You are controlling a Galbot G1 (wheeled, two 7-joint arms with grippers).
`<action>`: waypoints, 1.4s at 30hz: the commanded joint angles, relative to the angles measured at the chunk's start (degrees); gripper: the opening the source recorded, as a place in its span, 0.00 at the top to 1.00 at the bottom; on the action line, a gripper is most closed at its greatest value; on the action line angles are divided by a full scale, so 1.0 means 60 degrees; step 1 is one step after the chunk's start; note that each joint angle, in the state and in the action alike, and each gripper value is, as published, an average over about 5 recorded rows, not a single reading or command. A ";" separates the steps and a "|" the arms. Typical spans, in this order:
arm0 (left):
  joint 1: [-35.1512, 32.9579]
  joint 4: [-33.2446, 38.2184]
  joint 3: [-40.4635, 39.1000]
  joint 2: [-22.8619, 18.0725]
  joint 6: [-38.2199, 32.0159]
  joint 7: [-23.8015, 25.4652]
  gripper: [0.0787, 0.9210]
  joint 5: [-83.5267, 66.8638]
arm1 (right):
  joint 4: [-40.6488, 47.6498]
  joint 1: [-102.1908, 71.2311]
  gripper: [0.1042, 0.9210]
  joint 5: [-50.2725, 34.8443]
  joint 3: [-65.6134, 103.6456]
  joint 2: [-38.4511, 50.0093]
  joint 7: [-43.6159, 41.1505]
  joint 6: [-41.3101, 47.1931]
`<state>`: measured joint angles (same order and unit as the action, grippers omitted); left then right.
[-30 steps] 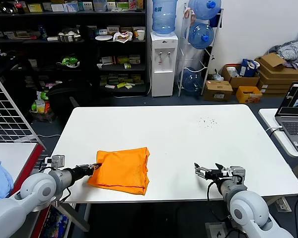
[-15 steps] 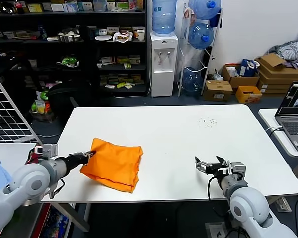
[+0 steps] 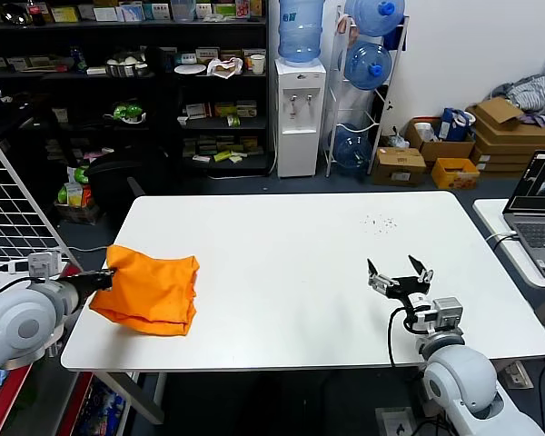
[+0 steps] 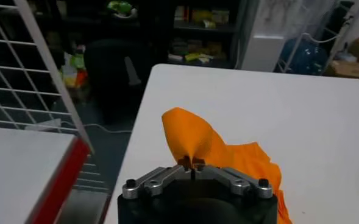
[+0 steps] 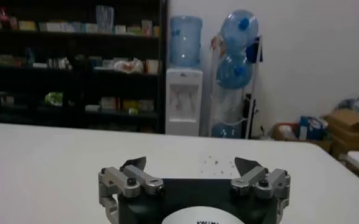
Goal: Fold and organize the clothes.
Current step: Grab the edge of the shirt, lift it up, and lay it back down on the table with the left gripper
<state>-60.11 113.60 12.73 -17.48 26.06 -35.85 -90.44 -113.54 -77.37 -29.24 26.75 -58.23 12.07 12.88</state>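
The orange T-shirt [image 3: 152, 291] lies folded into a bundle at the front left corner of the white table [image 3: 309, 245]. My left gripper [image 3: 106, 275] is shut on the shirt's left edge, by the table's left edge. In the left wrist view the jaws [image 4: 191, 164] pinch a raised peak of the orange cloth [image 4: 194, 137]. My right gripper [image 3: 400, 272] is open and empty, raised above the table's front right part. The right wrist view shows its fingers spread wide [image 5: 191, 164] over bare tabletop. No lettering shows on the shirt.
A white wire grid rack [image 3: 9, 209] and a red-edged side table [image 4: 57, 176] stand just left of the table. A laptop [image 3: 540, 213] sits on a table at the right. Shelves, a water dispenser [image 3: 300, 113] and cardboard boxes [image 3: 504, 132] stand behind.
My left gripper has dragged the folded orange shirt leftward to the table's left edge. My right gripper has lifted and tilted upward, staying open.
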 commanded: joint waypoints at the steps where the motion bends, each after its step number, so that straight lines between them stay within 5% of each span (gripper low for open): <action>1: -0.0521 -0.0061 0.0818 0.0775 0.0003 -0.0810 0.98 -0.0498 | 0.1014 -0.0210 0.00 0.0177 0.1159 -0.0097 -0.1470 -0.3487; 18: 0.0132 -0.0502 0.0185 0.2349 -0.0024 0.0440 0.98 -0.0717 | 0.1692 -0.0426 0.00 -0.0654 0.2286 0.0198 -0.1771 -0.3701; 25: 0.0159 0.0150 0.0193 0.1748 -0.0065 -0.0066 0.98 -0.0998 | 0.1623 -0.0324 0.00 -0.0383 0.2145 -0.0041 -0.1710 -0.3621; 29: 0.0546 0.1652 -0.0411 0.0396 -0.0184 -0.1203 0.98 -0.1439 | 0.1531 -0.0275 0.00 -0.0113 0.2098 -0.0245 -0.1616 -0.3528; 33: 0.3268 0.2156 -0.3334 -0.2203 -0.0316 -0.2501 0.98 -0.2188 | 0.1370 -0.0310 0.00 0.0219 0.2097 -0.0451 -0.1447 -0.3380; 37: 0.5844 0.1028 -0.6141 -0.4999 -0.0600 -0.3270 0.98 -0.2602 | 0.1207 -0.0397 0.00 0.0488 0.2150 -0.0680 -0.1260 -0.3216; 42: 0.6980 -0.1227 -0.7587 -0.8257 -0.0711 -0.3707 0.98 -0.2387 | 0.1056 -0.0427 0.00 0.0570 0.2265 -0.0926 -0.1071 -0.3047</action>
<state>-41.67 118.29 -5.77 -29.53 23.39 -48.08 -101.90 -106.19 -79.76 -27.88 39.53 -61.48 4.27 -6.27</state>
